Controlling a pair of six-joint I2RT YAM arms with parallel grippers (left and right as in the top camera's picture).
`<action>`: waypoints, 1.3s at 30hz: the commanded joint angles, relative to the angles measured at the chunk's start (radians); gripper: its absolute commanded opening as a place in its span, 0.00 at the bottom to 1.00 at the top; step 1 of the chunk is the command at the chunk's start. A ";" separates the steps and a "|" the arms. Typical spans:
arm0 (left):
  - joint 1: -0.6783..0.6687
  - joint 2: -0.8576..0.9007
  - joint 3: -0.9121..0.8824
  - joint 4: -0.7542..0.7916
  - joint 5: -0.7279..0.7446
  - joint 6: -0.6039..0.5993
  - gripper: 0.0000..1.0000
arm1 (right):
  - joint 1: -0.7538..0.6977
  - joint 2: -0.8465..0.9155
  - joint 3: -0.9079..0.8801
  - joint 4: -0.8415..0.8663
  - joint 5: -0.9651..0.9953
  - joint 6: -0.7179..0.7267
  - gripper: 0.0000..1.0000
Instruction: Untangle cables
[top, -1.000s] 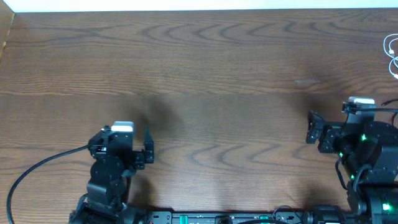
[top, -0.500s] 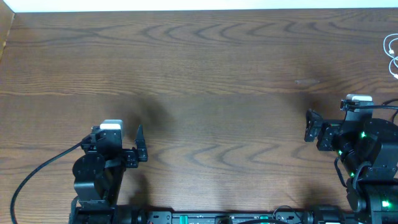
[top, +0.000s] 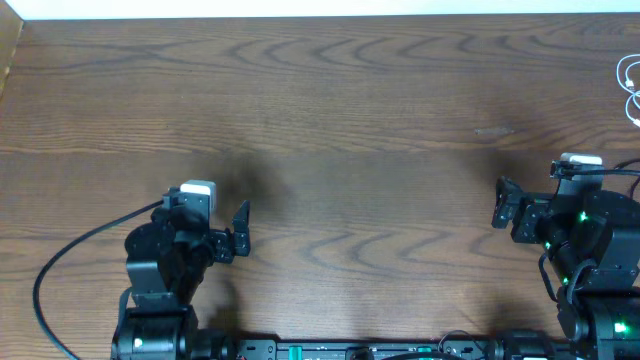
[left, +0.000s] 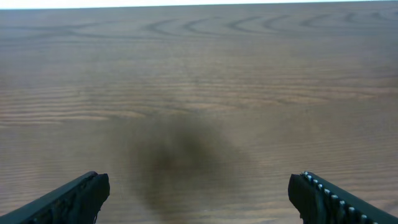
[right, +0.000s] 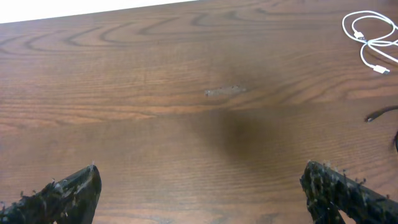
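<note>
1. Table (top: 340, 90): a dark wood-grain surface. A short pale scuff (right: 225, 91) lies right of centre, and a white strip runs along the far edge.

2. Left gripper (left: 199, 190): it is held well above the near-left part of the table. In the left wrist view, both fingers sit at the bottom corners with bare wood between them, so the jaws stand wide apart and hold nothing. A thick black wire (top: 60, 270) curves from this arm toward the near-left edge.

3. Right gripper (right: 202, 183): it sits over the near-right part of the table, pointing toward the centre. In the right wrist view, its fingers also sit at the bottom corners, wide apart, with nothing between them.

4. White cable (right: 362, 37): it lies in loose loops at the far-right corner of the table and is cut off by the frame edge in the overhead view. Small plug ends show among the loops. It is well apart from both grippers, and neither touches it.

5. Black cable (right: 380, 112): only a thin dark end with a small tip shows. It enters from the right edge of the right wrist view, nearer the robot than the white cable and not touching it. The rest is out of frame, so its lay cannot be told
</note>
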 joint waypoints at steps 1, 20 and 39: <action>0.007 0.010 0.000 0.012 0.027 -0.029 0.98 | 0.006 -0.002 -0.003 -0.008 0.015 0.012 0.99; -0.111 -0.005 0.016 0.016 -0.131 -0.078 0.98 | 0.006 -0.002 -0.003 0.002 0.019 0.012 0.99; -0.110 -0.004 0.016 0.004 -0.128 -0.078 0.98 | 0.006 -0.002 -0.003 -0.098 0.022 0.012 0.99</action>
